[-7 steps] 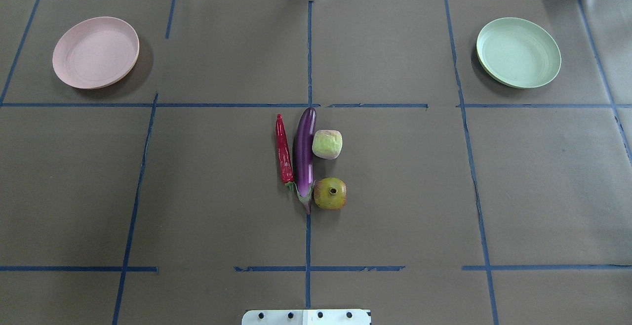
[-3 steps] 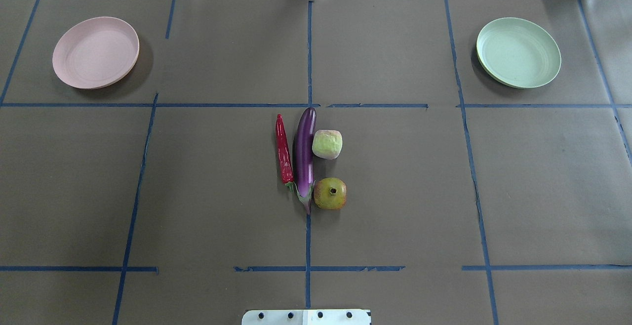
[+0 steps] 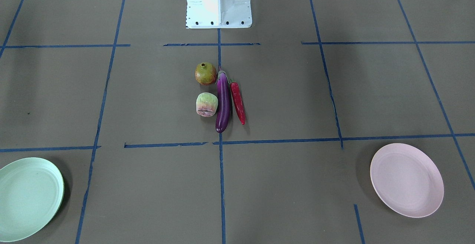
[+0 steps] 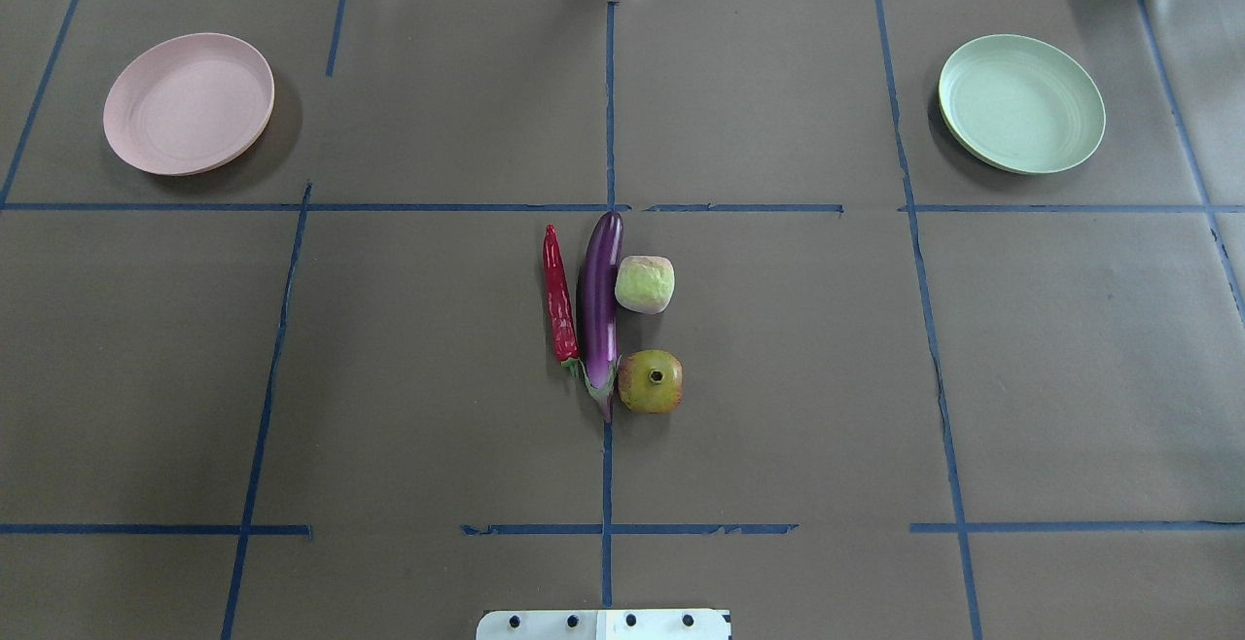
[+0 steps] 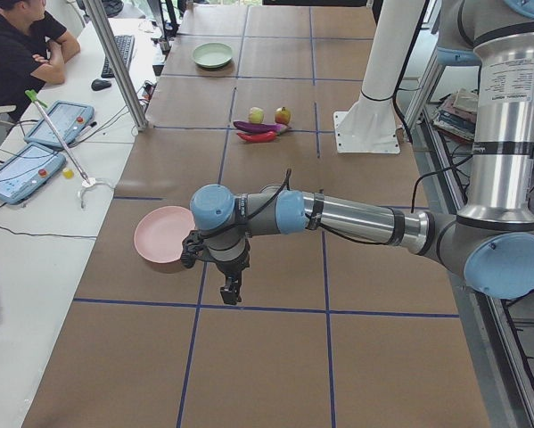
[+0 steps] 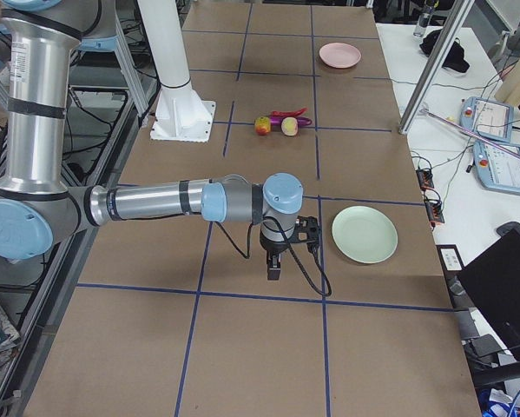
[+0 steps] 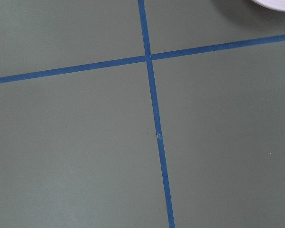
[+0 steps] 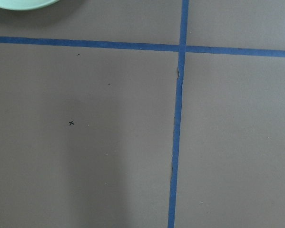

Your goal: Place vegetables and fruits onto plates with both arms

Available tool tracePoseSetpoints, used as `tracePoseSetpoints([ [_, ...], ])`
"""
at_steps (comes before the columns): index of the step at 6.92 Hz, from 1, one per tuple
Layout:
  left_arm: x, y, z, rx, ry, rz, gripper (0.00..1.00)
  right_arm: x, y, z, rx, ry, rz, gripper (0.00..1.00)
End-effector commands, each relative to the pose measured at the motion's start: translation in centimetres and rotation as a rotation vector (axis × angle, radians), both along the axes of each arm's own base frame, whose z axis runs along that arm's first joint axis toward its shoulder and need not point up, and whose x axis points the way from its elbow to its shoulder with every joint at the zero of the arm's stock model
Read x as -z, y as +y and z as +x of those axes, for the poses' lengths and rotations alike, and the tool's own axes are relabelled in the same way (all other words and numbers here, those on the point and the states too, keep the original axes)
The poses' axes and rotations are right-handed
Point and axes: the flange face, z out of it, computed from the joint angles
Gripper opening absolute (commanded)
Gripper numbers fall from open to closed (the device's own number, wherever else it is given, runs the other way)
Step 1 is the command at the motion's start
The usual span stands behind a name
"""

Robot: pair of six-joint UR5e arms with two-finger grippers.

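The eggplant (image 4: 599, 304) beside the chili (image 4: 558, 296) looked glossy, stiff, probably slippery; mid-body seemed the best grasp. We could not tell how either gripper's jaws stood.

We see our left arm (image 5: 356, 218) only from the table's left end, stretched out level and low, its gripper (image 5: 230, 291) pointing down. Our right arm (image 6: 155, 201) reaches likewise, its gripper (image 6: 274, 267) hanging downward. We cannot tell how either gripper's jaws stand.
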Motion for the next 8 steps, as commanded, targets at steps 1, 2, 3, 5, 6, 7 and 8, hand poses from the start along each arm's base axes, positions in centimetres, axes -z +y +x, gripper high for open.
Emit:
tracePoseSetpoints([
  [1,0.0,-0.3,0.0,0.001,0.000,0.000,1.00,0.7,-0.3,-0.2,0.003,-0.013,0.013,1.00],
  [2,-0.1,-0.2,0.0,0.000,0.003,-0.001,1.00,1.0,-0.3,-0.2,0.003,-0.013,0.017,1.00],
  [3,0.1,-0.2,0.0,-0.002,0.005,0.006,1.00,1.7,-0.3,-0.4,0.005,-0.016,0.031,1.00],
  [5,1.0,0.0,0.0,0.001,0.006,0.023,1.00,3.2,-0.6,-2.8,0.056,-0.024,0.056,1.00],
  [6,1.5,-0.2,0.1,-0.002,0.008,0.035,1.00,5.8,-2.7,-4.0,0.031,-0.032,0.069,1.00],
  [7,2.5,-0.1,0.3,0.006,0.054,0.048,1.00,8.5,-3.0,-6.7,0.032,-0.038,0.069,1.00],
  [8,3.2,0.3,0.4,0.007,0.071,0.060,1.00,12.5,-4.3,-10.7,0.019,-0.054,0.061,1.00],
])
